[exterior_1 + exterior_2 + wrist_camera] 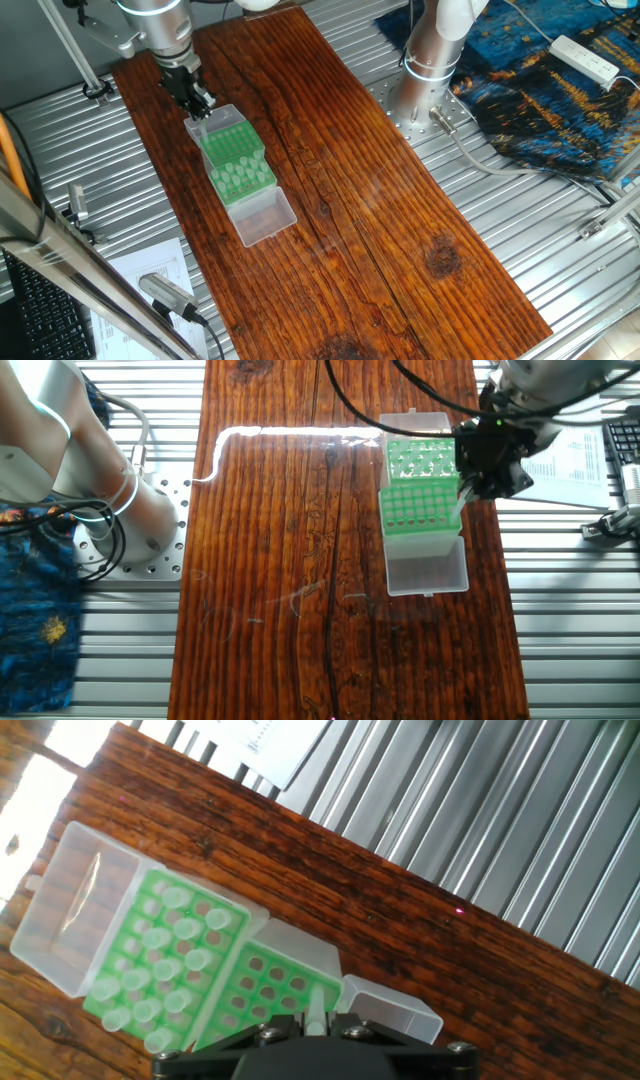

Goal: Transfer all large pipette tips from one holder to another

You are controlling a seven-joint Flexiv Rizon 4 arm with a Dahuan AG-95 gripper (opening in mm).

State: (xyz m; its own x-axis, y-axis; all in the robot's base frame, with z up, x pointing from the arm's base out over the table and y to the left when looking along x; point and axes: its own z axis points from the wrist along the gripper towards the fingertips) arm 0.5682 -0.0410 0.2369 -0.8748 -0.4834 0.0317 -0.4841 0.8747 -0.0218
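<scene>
So the gripper (315, 1032) is pinched shut on one tip (316, 1010), a pale whitish cone that pokes out between the black fingers (197, 100) in the hand view. It hangs right over the emptier green rack (268, 992); whether its point is already in a hole or just above one, I can't tell.

Going outward from there: in the hand view the fuller green rack (130, 970) sits at about 9 o'clock from the gripper, touching the emptier one, and it's about half filled with large pipette tips (165, 965), round tops up. Two clear plastic lids flank the pair, one (70, 920) out past the fuller rack at 10 o'clock and one (395, 1010) tucked at 3 o'clock beside the fingers. Everything rests on the dark wooden board (380, 200), with ribbed metal table (560, 250) around it.

Progress-wise I'd call this very early. The rack under the gripper shows bare holes everywhere I can see, so the held tip looks like the first or near it, and basically the whole fuller rack is left to move.

Hard to make out: the gripper body cuts off the bottom of the emptier rack in the hand view, and in the other fixed view the hand covers the rack's right edge.
</scene>
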